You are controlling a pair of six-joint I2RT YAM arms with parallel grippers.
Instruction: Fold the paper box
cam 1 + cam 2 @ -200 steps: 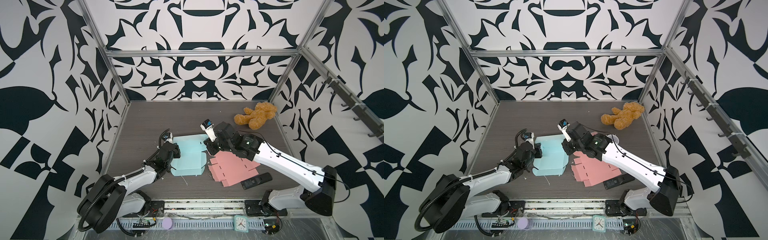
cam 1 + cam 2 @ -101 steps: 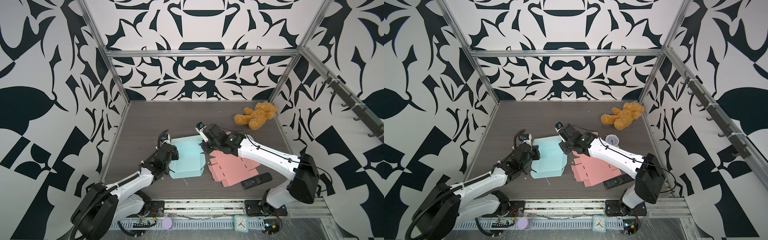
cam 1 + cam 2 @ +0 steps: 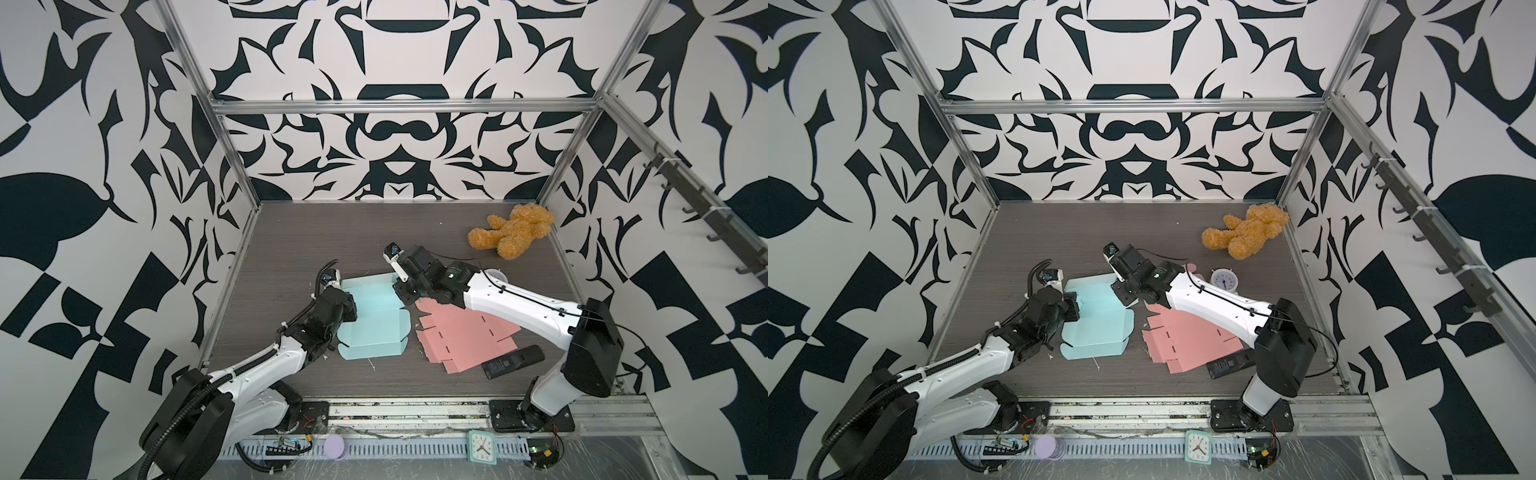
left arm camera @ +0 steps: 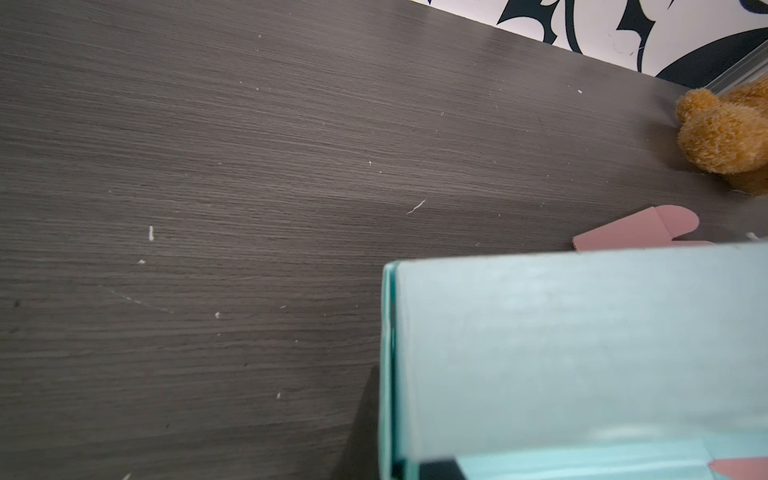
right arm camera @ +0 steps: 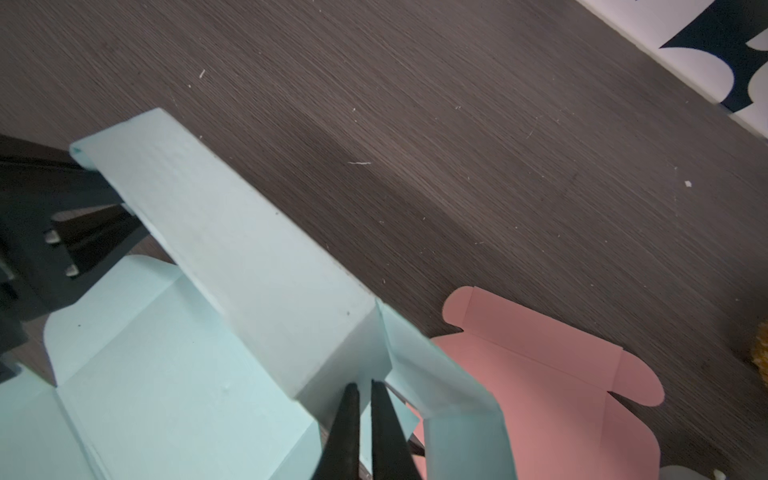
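Right wrist view: right claw (image 5: 363,384) pinched together on a corner flap of the paper box (image 5: 174,374).
Left claw (image 3: 349,309): together at the box's left edge; hold unclear.
Paper box: one, light blue, half-folded, on the bench (image 3: 291,232) between the two claws.
Pink cut-outs (image 3: 461,336): one flat pile just right of it.
Others: one teddy bear (image 3: 513,230), one remote (image 3: 513,361), one round clock (image 3: 1224,281), one square clock (image 3: 1199,446).

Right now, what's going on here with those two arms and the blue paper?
A light blue paper box is mid-fold. The robot's right hand pinches a corner flap, with one long wall standing up. The left hand is shut at the box's opposite edge; whether it grips paper is unclear. A flat pink blank lies beside the box.
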